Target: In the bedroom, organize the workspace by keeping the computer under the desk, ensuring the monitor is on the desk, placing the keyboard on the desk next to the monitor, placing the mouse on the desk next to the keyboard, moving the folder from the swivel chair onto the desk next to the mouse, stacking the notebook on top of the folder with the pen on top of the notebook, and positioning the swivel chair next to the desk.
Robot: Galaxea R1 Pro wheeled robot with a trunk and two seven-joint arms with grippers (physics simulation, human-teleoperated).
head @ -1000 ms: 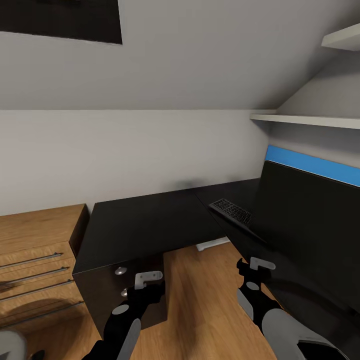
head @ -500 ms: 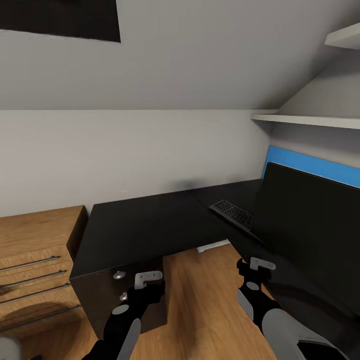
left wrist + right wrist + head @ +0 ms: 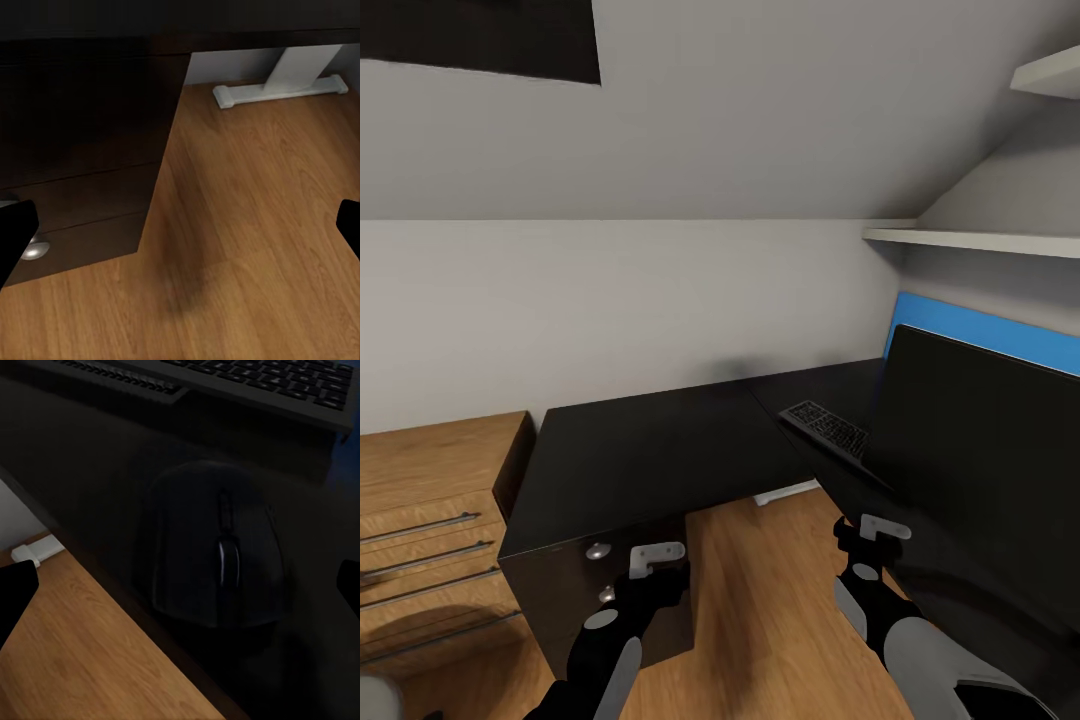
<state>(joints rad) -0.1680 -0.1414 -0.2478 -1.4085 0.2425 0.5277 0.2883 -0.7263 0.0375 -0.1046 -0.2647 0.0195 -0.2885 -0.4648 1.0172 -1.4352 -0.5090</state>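
Soft even light, dim right wrist view over the dark desk (image 3: 90,472).

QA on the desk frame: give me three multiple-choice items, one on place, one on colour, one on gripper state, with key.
1. Where does the mouse lie?
A. on the desk, beside the keyboard
B. on the floor
C. on the shelf

2. What colour is the strip behind the monitor?
A. red
B. blue
C. green

3. How is the right gripper?
A. shut on the mouse
B. shut, empty
C. open

Key: 1 A, the right wrist view shows the mouse beside the keyboard; 2 B, a blue edge tops the monitor; 3 C, its fingertips sit far apart.
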